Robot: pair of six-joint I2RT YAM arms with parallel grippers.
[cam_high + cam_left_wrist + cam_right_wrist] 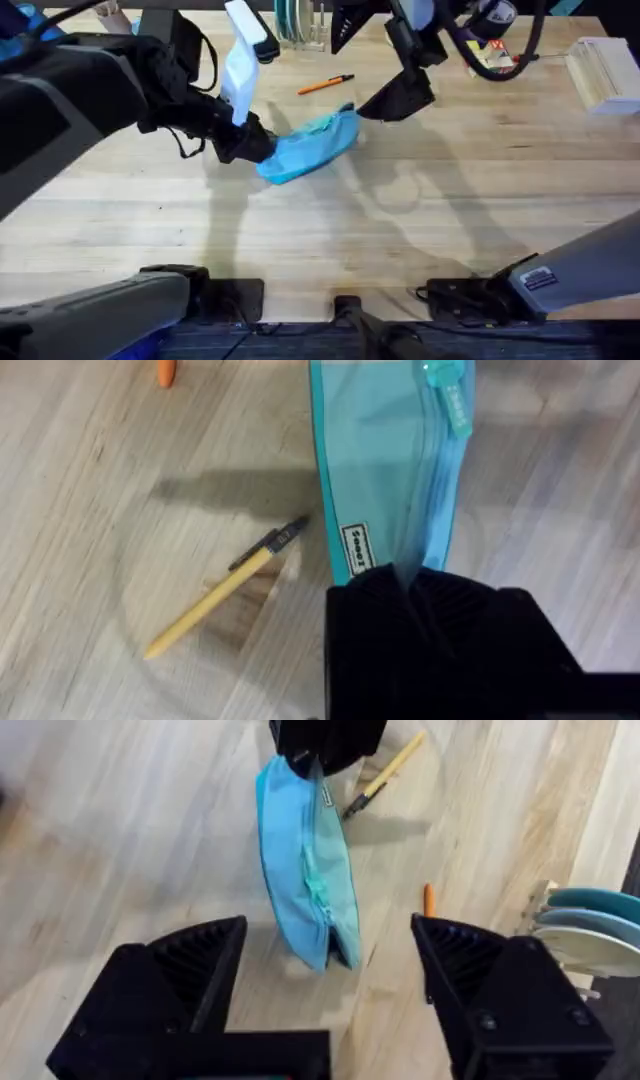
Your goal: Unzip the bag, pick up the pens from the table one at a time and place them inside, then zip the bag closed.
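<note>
The light-blue bag (312,143) is held up above the table (420,230), and my left gripper (412,582) is shut on one end of it. The zip pull (446,374) sits partway along the bag, and the zip looks partly open. The yellowish pen (214,600) lies on the wood beside the held end. The orange pen (325,85) lies farther back. My right gripper (328,928) hovers open over the other end of the bag (305,870), with a finger (195,965) on each side and neither touching it.
A rack of plates (298,25) stands at the back edge, close behind the orange pen. A white box (605,72) sits at the back right, with cables (500,58) beside it. The front half of the table is bare wood.
</note>
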